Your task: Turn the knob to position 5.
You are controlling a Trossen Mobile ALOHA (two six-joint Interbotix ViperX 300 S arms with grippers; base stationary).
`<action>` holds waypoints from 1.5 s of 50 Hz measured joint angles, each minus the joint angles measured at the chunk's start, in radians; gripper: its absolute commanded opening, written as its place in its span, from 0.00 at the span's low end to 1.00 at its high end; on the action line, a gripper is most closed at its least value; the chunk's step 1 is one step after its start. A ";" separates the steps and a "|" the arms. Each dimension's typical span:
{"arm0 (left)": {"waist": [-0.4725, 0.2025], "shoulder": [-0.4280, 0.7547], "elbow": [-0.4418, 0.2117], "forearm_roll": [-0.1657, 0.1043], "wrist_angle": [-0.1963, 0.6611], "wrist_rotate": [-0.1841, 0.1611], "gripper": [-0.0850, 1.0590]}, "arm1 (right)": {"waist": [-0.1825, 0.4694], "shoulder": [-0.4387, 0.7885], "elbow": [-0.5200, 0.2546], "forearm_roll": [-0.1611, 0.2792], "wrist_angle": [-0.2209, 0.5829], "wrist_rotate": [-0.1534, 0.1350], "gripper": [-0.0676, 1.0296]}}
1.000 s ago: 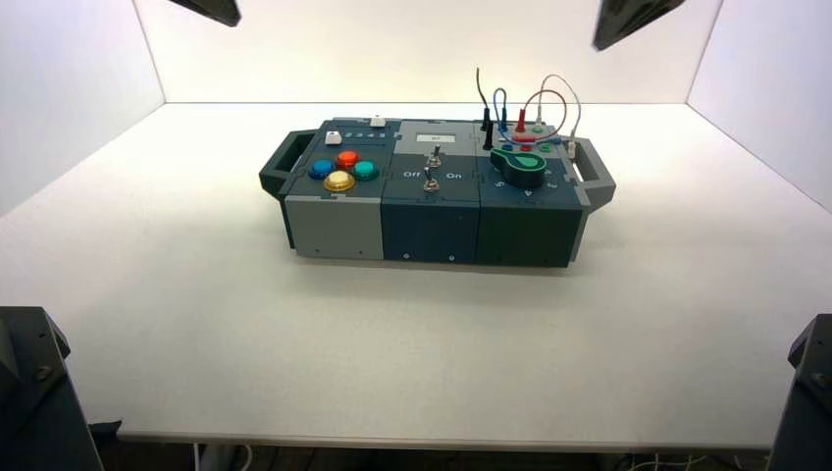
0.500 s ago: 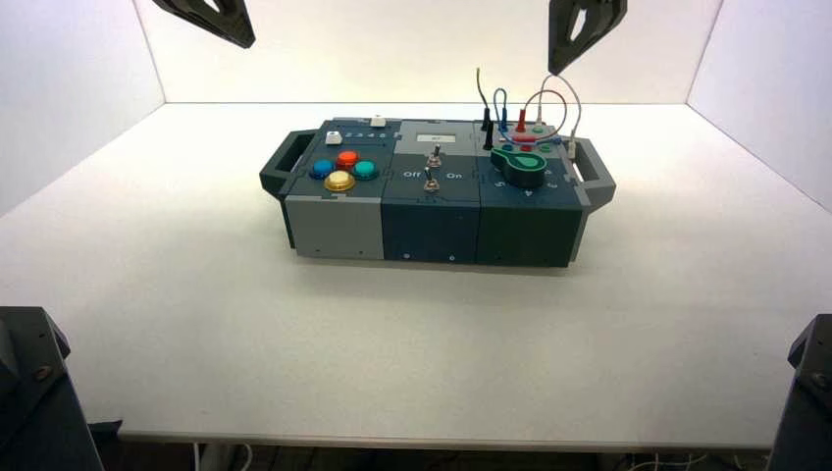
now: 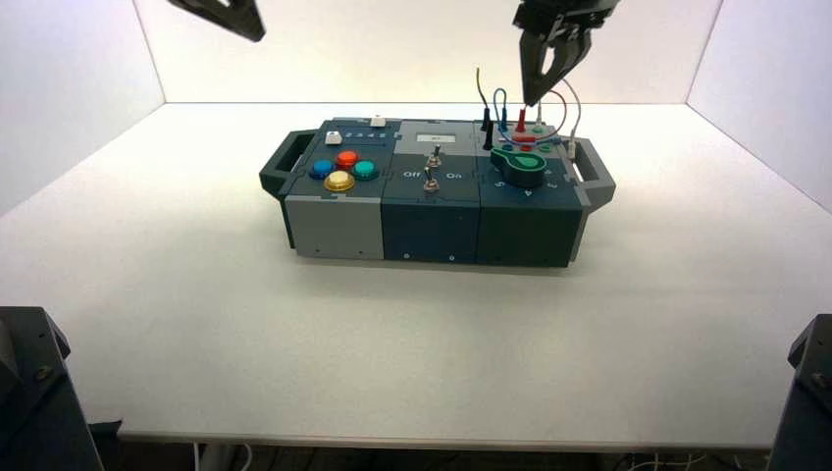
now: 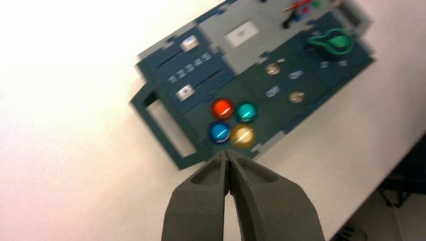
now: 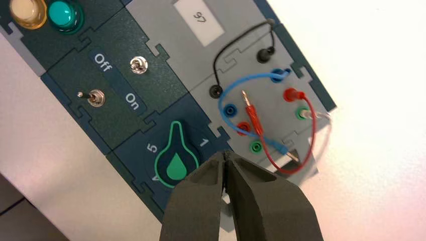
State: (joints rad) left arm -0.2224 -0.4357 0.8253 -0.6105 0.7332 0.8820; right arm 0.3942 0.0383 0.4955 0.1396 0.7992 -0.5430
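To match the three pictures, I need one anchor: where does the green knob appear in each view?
High view: the knob is on the box's right section, below the right tool.
Left wrist view: upper right, near the frame's top edge.
Right wrist view: lower centre, just left of the tool tips.
Shared landmark: the two toggle switches beside it.

high: above-behind, far | wrists: downward, nearer | shared: box point(image 3: 437, 191)
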 measured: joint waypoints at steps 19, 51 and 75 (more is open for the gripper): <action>-0.002 -0.017 0.005 -0.193 0.064 0.213 0.05 | 0.006 0.041 -0.015 -0.023 -0.009 -0.003 0.04; -0.002 -0.015 0.008 -0.195 0.078 0.213 0.05 | 0.074 0.150 -0.020 -0.029 -0.063 -0.003 0.04; -0.003 -0.017 0.006 -0.195 0.078 0.213 0.05 | 0.115 0.150 -0.015 -0.029 -0.055 -0.002 0.04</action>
State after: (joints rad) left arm -0.2255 -0.4525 0.8314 -0.8053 0.8115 1.0953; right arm 0.5093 0.1887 0.4801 0.1104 0.7440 -0.5446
